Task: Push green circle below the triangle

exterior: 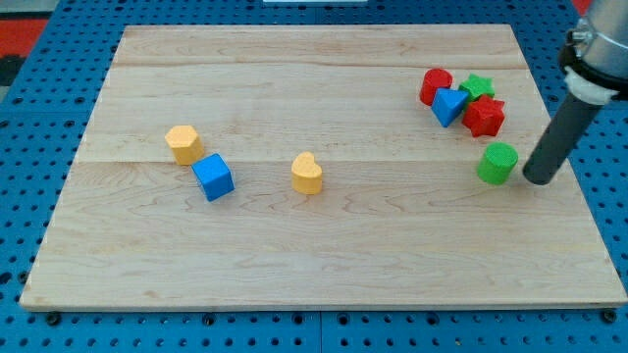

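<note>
The green circle (497, 162) lies on the wooden board at the view's right. The blue triangle (448, 105) sits above and to its left, in a cluster with a red round block (435, 85), a green star (477, 86) and a red star-like block (484, 116). My tip (538, 178) is on the board just to the right of the green circle, a small gap apart from it.
A yellow hexagon-like block (183, 143) and a blue cube (213, 176) sit together at the view's left. A yellow heart (307, 174) lies near the middle. The board's right edge (579, 186) is close to my tip.
</note>
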